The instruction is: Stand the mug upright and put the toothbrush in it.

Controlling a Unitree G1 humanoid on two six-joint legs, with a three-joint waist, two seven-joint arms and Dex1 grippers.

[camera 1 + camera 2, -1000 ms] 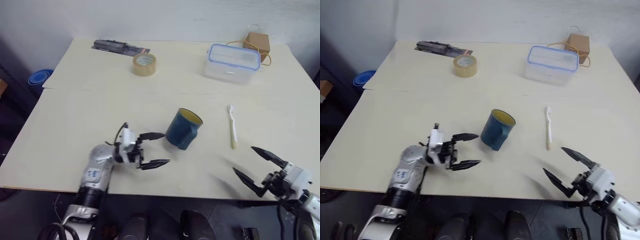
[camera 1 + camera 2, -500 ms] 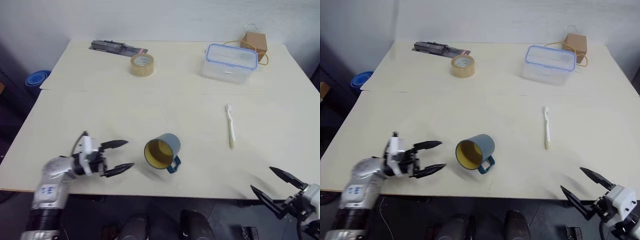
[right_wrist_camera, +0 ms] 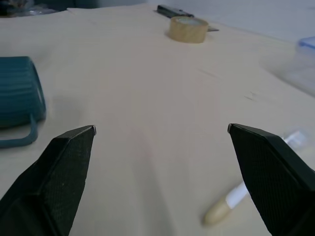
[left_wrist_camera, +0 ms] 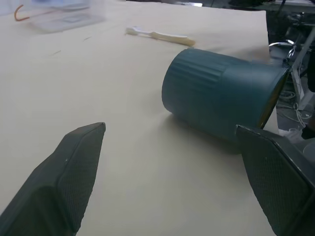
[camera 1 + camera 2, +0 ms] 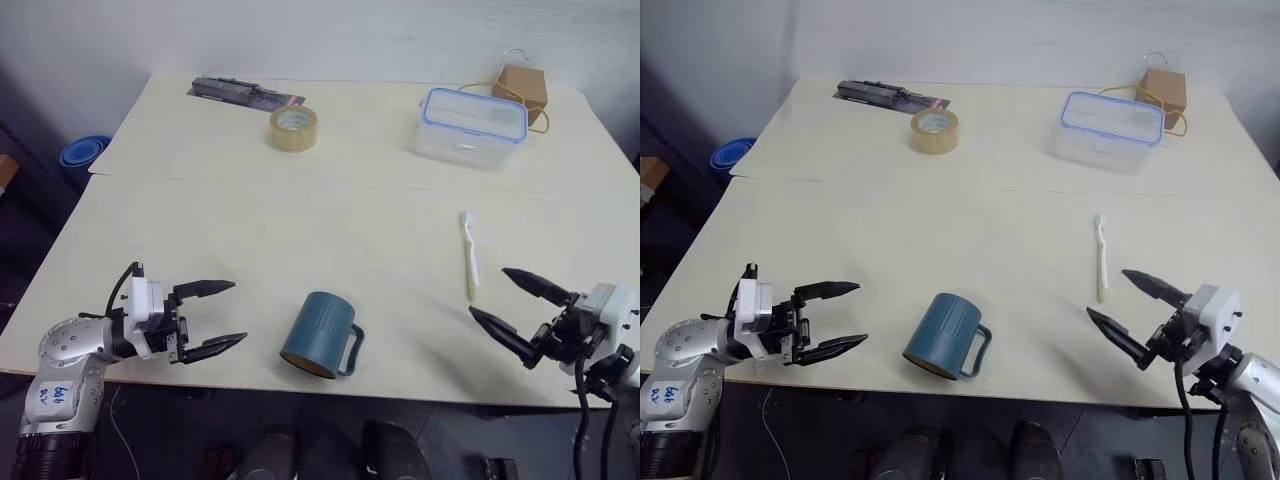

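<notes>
The left pincer (image 5: 208, 317) hangs released near the bench's (image 5: 300, 200) front-left corner, and the mug (image 5: 320, 335) lies on its side just beyond its tips, by the front edge, mouth toward that edge, handle toward the right arm. The right pincer (image 5: 520, 305), also released, sits near the front-right corner with the toothbrush (image 5: 469, 255) just beside it, long axis front to back. The tape roll (image 5: 293, 127) and lidded box (image 5: 472, 125) sit well apart at the rear, obstructing nothing.
</notes>
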